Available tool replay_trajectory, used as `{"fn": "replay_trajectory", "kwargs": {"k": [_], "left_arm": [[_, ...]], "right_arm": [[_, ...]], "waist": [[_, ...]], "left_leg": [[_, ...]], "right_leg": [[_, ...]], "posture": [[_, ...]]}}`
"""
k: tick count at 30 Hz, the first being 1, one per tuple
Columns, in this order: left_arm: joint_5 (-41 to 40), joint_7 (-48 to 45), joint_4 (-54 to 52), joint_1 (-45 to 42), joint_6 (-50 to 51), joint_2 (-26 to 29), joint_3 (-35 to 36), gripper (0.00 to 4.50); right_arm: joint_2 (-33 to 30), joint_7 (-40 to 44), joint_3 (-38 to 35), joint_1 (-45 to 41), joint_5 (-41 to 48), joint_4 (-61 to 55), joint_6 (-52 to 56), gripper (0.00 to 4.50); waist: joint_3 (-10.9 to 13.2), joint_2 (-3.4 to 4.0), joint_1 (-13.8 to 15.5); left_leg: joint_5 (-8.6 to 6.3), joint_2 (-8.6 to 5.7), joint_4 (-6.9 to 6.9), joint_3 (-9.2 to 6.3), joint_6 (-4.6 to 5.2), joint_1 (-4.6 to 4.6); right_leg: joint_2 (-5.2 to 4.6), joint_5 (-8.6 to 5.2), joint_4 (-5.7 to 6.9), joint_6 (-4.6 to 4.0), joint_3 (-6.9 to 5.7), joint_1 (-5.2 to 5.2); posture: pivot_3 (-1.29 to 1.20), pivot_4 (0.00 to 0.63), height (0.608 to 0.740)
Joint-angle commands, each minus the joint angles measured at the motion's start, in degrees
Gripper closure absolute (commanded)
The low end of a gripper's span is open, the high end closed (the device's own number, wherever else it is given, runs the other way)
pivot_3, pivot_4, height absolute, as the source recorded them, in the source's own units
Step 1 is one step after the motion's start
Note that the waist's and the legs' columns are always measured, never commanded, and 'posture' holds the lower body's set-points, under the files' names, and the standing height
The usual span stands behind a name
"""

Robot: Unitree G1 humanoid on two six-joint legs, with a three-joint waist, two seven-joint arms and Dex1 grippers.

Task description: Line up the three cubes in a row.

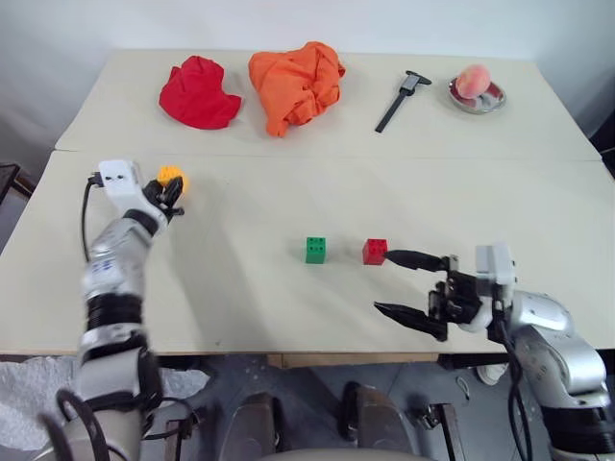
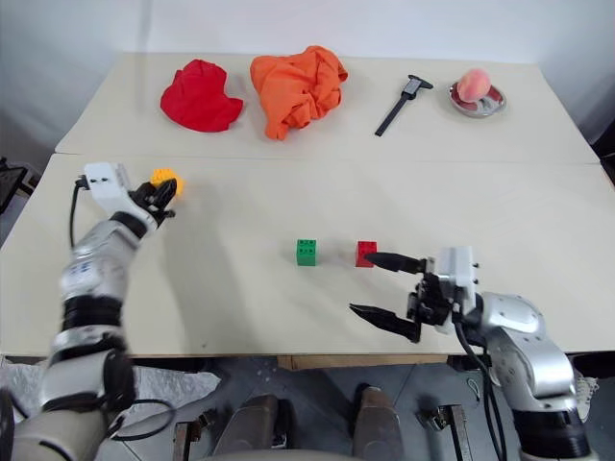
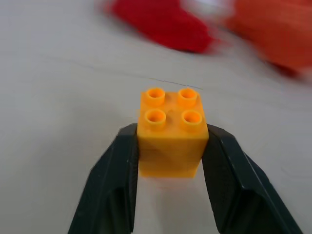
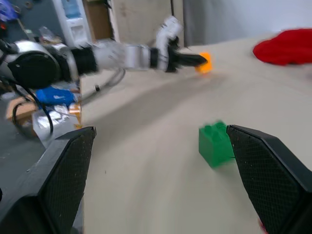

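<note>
Left wrist view — left claw (image 3: 170, 146) pinches yellow-orange cube (image 3: 170, 131) (studs up); right claw (image 1: 408, 285) spread wide.

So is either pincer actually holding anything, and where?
The left pincer grips the yellow-orange brick by its two opposite sides. The right pincer is open, holding nothing.

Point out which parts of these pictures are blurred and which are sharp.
Left wrist view: the yellow-orange cube between the fingers is sharp, the red cloth and orange cloth behind it smeared. Right wrist view: the green cube is soft-edged. Left eye view: the red cube is crisp.
</note>
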Motion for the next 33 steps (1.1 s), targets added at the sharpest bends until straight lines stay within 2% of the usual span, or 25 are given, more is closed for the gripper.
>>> {"fn": "replay_trajectory", "kwargs": {"k": [1, 5, 8, 11, 19, 24, 29, 31, 33], "left_arm": [[-1.52, -21.26, -6.33, 1.72, -3.43, 4.69, -5.83, 3.03], [0.16, -35.66, -2.06, 0.74, -11.88, 5.53, -10.09, 3.03], [4.78, -42.49, 7.75, -4.99, -18.89, 2.99, -15.41, 3.03], [7.05, -45.64, 17.74, -10.0, -25.23, 0.0, -16.77, 3.03], [12.71, -44.95, 35.44, -20.92, -34.16, -5.54, -17.87, 3.03], [15.03, -46.79, 39.76, -23.33, -38.78, -6.23, -18.0, 3.03], [16.18, -48.52, 41.58, -24.79, -38.92, -6.64, -18.24, 3.03], [16.55, -46.55, 42.03, -25.62, -36.63, -6.48, -17.99, 2.28], [15.9, -46.06, 41.56, -26.15, -34.95, -6.22, -16.8, 1.75]], "right_arm": [[-1.39, 1.55, -2.86, 0.13, 0.49, -1.52, -2.05, 0.0], [-1.28, 1.08, -3.47, -0.01, 0.24, -0.81, -2.26, 0.0], [-0.7, 0.46, -3.08, 0.8, -0.18, -1.68, -2.69, 0.0], [-0.48, -0.61, -3.74, 1.77, 0.18, -2.87, -2.47, 0.0], [-0.4, -2.55, -5.53, 6.52, 0.54, -5.92, -2.44, 0.0], [-0.46, -3.16, -6.23, 8.42, 0.6, -6.77, -2.51, 0.0], [-0.24, -3.68, -6.16, 9.33, 0.29, -6.89, -2.95, 0.0], [-0.13, -3.74, -5.94, 9.05, 0.25, -6.71, -3.18, 0.0], [0.42, -4.2, -5.86, 8.34, 0.89, -6.49, -3.19, 0.0]], "waist": [[0.0, 0.0, 0.21], [-0.07, 0.11, 0.9], [-0.06, 0.11, 1.41], [-0.06, 0.1, 1.38], [-0.05, 0.07, 1.4], [-0.05, 0.06, 1.39], [-0.05, 0.06, 1.42], [-0.05, 0.06, 1.42], [-0.05, 0.06, 1.34]], "left_leg": [[0.0, 0.0, 0.0, 0.03, 0.0, 0.02], [0.01, 0.04, 0.23, 0.02, 0.0, 0.1], [0.02, 0.06, 0.26, 0.03, 0.0, 0.07], [0.03, 0.05, 0.28, 0.03, 0.03, -0.01], [0.0, 0.03, 0.25, 0.06, 0.08, -0.07], [-0.01, 0.04, 0.27, 0.05, 0.08, -0.07], [0.0, 0.04, 0.3, 0.05, 0.08, -0.06], [0.0, 0.04, 0.31, 0.04, 0.09, -0.06], [0.0, 0.04, 0.31, 0.04, 0.09, -0.06]], "right_leg": [[0.0, 0.0, -0.01, 0.0, 0.01, 0.0], [0.0, 0.0, 0.04, 0.01, 0.03, 0.17], [0.0, 0.0, 0.09, 0.0, 0.02, 0.12], [0.01, 0.01, 0.08, 0.0, 0.01, 0.1], [0.01, 0.02, 0.06, 0.02, 0.01, 0.01], [0.01, 0.02, 0.07, 0.03, 0.02, 0.01], [0.01, 0.02, 0.09, 0.03, 0.02, 0.01], [0.01, 0.02, 0.11, 0.03, 0.03, 0.02], [0.01, 0.02, 0.11, 0.03, 0.03, 0.01]], "posture": [[0.0, 0.15, 0.74], [0.0, 0.15, 0.74], [0.0, 0.15, 0.74], [0.0, 0.15, 0.74], [0.0, 0.15, 0.74], [0.0, 0.15, 0.74], [0.0, 0.15, 0.74], [0.0, 0.15, 0.74], [0.0, 0.15, 0.74]]}}
